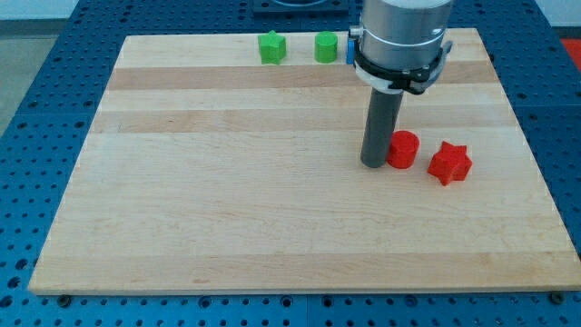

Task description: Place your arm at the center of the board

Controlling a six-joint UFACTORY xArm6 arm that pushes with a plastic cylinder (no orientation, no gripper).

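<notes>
My tip rests on the wooden board, right of the board's middle. It touches or nearly touches the left side of a red cylinder block. A red star-shaped block lies just right of the cylinder. A green star-shaped block and a green cylinder block sit near the board's top edge, up and left of the tip. A blue block shows as a sliver beside the arm body, mostly hidden.
The arm's grey body hangs over the board's top right part and hides what lies behind it. A blue perforated table surrounds the board.
</notes>
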